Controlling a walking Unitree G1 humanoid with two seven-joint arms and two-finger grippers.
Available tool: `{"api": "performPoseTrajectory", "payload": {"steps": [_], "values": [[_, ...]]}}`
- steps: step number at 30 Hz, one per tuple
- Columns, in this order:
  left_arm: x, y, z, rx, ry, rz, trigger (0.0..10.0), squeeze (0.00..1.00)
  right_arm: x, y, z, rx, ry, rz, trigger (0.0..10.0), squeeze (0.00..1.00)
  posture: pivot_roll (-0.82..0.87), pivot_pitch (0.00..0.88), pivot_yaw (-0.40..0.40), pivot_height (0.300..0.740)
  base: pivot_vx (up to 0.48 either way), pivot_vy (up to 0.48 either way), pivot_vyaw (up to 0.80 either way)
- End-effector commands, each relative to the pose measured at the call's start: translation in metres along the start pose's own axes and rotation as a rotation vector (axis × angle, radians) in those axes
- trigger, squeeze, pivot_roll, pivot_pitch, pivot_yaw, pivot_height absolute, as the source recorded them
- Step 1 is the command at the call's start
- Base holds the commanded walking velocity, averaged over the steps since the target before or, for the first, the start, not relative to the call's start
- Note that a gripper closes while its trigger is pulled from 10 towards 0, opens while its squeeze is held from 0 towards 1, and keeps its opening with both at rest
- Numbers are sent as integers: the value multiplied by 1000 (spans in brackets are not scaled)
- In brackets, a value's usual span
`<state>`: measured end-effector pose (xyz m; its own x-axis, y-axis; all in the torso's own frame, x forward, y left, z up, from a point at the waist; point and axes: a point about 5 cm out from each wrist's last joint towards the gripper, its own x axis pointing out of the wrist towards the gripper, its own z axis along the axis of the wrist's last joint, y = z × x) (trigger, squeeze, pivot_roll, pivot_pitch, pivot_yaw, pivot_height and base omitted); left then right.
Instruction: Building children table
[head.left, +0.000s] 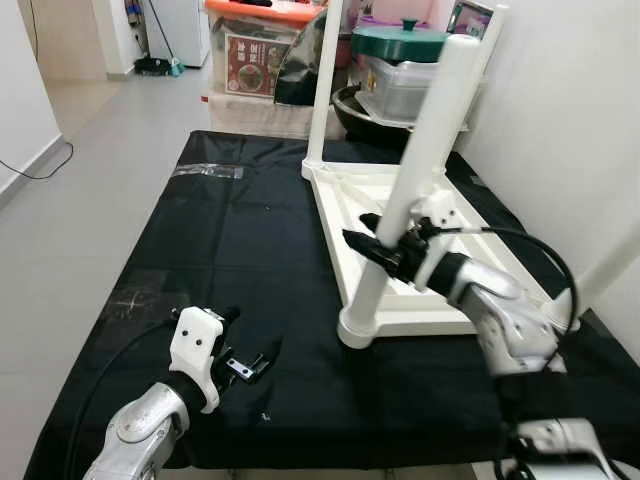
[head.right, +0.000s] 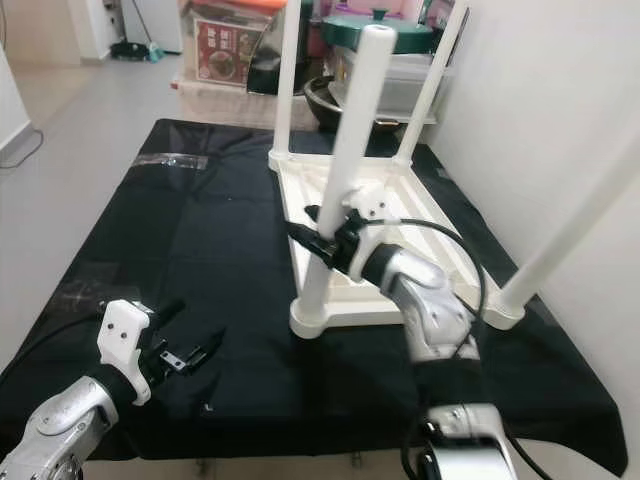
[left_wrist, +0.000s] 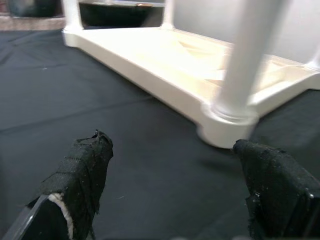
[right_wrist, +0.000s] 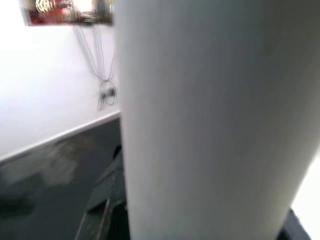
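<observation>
1 tabletop (head.left: 385, 195), upside down; 4 legs, e.g. near one (head.left: 415, 175); 1 black cloth (head.left: 230, 250); 2 grippers: L (head.left: 250, 365), R (head.left: 375, 240); 1 green lid (head.left: 398, 40).

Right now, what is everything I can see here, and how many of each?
Table top: one, white, lying upside down on the black cloth, near the wall.
Table legs: four, white, standing up from the top's corners; the nearest leg is gripped by the right gripper.
Black cloth: one, spread over the work table under the white top.
Storage boxes: a few, clear with an orange lid, stacked beyond the cloth.
Green lid: one, on a clear box beyond the table.
Wall: white, on the right.
Left gripper: silver arm, black jaws open, low over the cloth.
Right gripper: black jaws closed around the nearest leg.
</observation>
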<state>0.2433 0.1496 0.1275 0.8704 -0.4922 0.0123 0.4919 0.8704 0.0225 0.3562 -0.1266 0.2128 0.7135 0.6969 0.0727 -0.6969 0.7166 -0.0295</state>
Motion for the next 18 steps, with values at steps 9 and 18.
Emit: {"api": "performPoseTrajectory", "payload": {"steps": [9, 18], "values": [[-5, -3, -5, -17, 20, 0, 10000, 0, -73, -14, -69, -57, 397, -1142, 0, 0, 117, 0, -128, 740, 0, 0, 0], [-1, -5, -5, -27, 20, -13, 10000, 0, -41, 19, -32, 34, 116, -467, 10000, 929, 93, 0, -116, 740, 0, 0, 0]]}}
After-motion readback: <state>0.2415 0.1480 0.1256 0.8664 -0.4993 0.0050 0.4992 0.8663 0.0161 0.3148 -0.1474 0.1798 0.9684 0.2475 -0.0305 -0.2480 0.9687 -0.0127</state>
